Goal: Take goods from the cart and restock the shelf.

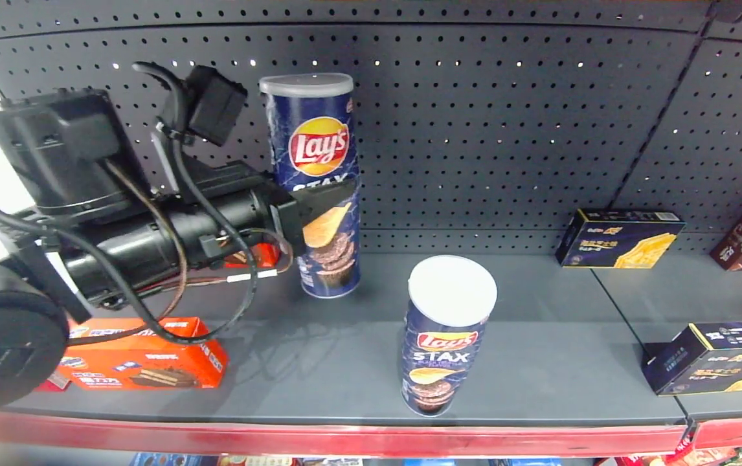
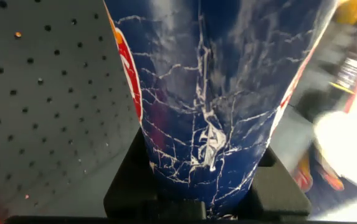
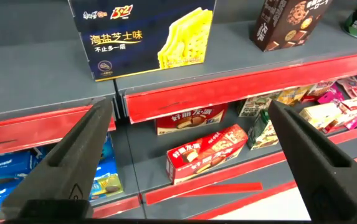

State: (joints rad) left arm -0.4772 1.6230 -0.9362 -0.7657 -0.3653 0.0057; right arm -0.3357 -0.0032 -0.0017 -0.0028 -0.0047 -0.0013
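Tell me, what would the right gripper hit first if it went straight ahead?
The right gripper would likely meet the red shelf edge, or the blue-and-yellow box above it; depth is unclear.

The chip can (image 1: 316, 149) in the left end effector (image 1: 326, 197) has a glossy printed wrap and a translucent plastic lid (image 1: 306, 84); that end effector looks matt black. The shelf (image 1: 552, 362) and its perforated back panel (image 1: 507, 129) look like matt grey painted metal. The orange box (image 1: 151, 367) is glossy card.
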